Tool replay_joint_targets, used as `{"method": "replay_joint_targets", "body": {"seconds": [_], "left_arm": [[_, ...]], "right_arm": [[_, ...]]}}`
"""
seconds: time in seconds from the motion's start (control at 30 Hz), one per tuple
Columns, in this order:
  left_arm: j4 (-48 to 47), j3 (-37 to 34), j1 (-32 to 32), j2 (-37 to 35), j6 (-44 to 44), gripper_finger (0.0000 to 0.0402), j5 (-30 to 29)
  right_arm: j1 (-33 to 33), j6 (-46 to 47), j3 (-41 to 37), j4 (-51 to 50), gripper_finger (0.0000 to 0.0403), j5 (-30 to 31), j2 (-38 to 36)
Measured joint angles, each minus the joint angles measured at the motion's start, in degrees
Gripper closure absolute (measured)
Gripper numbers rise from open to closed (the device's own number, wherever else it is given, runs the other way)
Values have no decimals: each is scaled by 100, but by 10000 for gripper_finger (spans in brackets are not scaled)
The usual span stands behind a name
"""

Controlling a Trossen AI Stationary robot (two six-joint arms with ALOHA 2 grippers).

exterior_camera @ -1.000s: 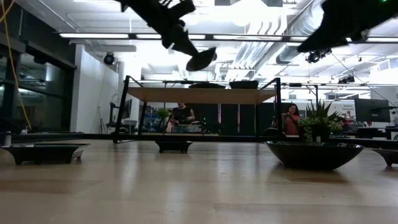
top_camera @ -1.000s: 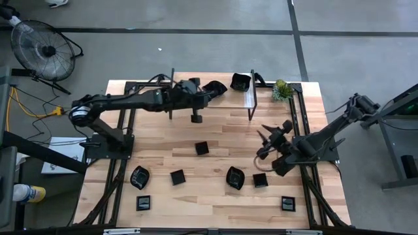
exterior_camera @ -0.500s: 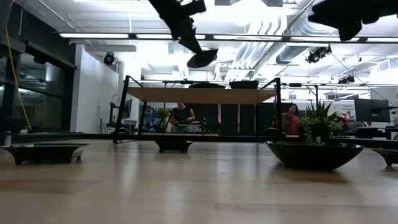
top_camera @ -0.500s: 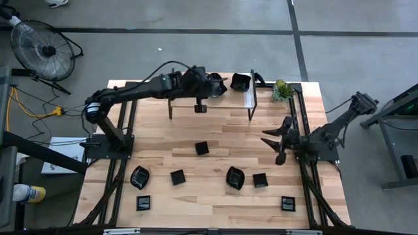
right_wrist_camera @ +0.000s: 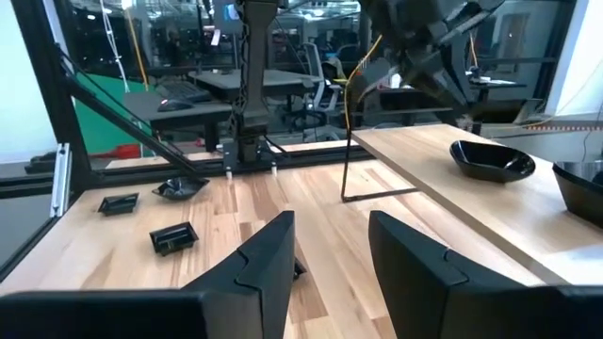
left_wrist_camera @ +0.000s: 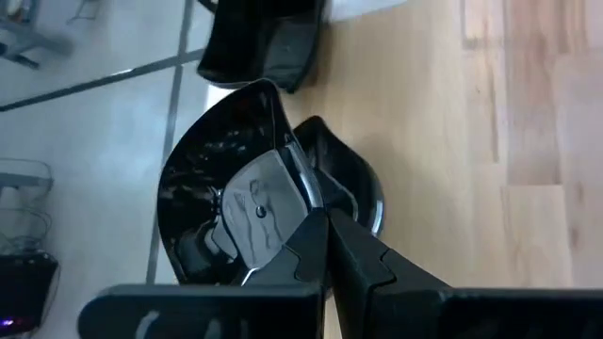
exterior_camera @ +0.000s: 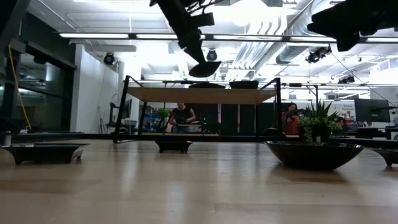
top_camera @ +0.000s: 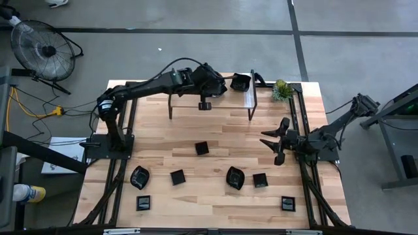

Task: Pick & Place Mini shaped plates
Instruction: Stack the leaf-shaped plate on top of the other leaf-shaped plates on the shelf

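My left gripper (left_wrist_camera: pixel 328 226) reaches over the raised wooden shelf (exterior_camera: pixel 202 94) at the table's far side, shut on a glossy black leaf-like mini plate (left_wrist_camera: pixel 231 179), which shows as a dark bowl (exterior_camera: pixel 204 68) above the shelf. Two more plates rest on the shelf on their bases: one (left_wrist_camera: pixel 356 184) right under the held one, and a squarer one (top_camera: pixel 240 82) further right. Several plates (top_camera: pixel 202 148) (top_camera: pixel 235 177) (top_camera: pixel 139 176) lie on the table's near half. My right gripper (top_camera: pixel 277 140) hovers open by the table's right side, holding nothing. My left gripper pinches the plate's rim (left_wrist_camera: pixel 303 202) on the side nearest the arm, one finger over the inside of the bowl and the other outside it. The fingers slant down from the table's left. The plate hangs clear above the shelf, roughly level, hollow side up.
A small green plant (top_camera: pixel 282 89) stands at the far right corner beside the shelf. Black frame rails (top_camera: pixel 124 140) run along the table's left and right sides. Bare wood lies between the shelf and the plates on the near half.
My left gripper has carried the plate toward the table's far edge and further over the shelf, tipping more steeply down; the plate stays held and clear. My right arm has drawn back toward the right edge, its gripper turning level and staying open.
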Motion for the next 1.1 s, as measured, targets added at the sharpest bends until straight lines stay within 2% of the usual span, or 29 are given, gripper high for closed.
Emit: {"method": "replay_joint_targets", "body": {"seconds": [0.37, 0.9, 1.1], "left_arm": [[-69, 130, -15, 416, -170, 401, -172], [-88, 129, -15, 410, -170, 401, 76], [-94, 129, -15, 410, -170, 400, 89]], "right_arm": [[-36, 178, -22, -34, 269, 42, 50], [-36, 197, -22, -122, 269, 40, 50], [-36, 532, -22, -425, 269, 38, 50]]}}
